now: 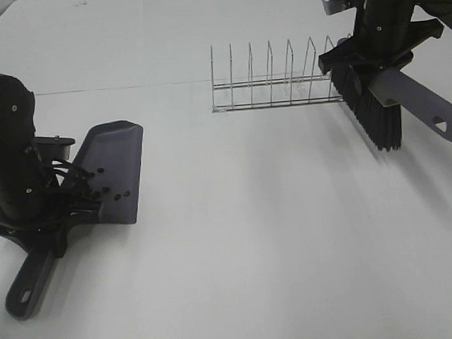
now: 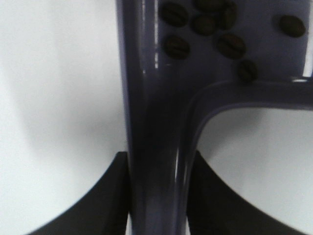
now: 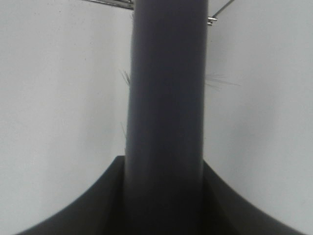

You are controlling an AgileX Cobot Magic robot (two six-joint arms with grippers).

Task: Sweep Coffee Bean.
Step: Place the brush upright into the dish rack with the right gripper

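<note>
Dustpan point(image 1: 120, 153) holds coffee beans point(image 1: 106, 191) near handle end — brush point(image 1: 377, 116) apart.

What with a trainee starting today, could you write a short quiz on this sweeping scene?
1. True or false: the coffee beans lie in the dustpan.
2. Which gripper holds the brush? A) left B) right C) neither
3. Fill in: beside the brush stands a wire ___.

Key: 1 true. 2 B, the right gripper, shut on the brush's handle. 3 rack.
</note>
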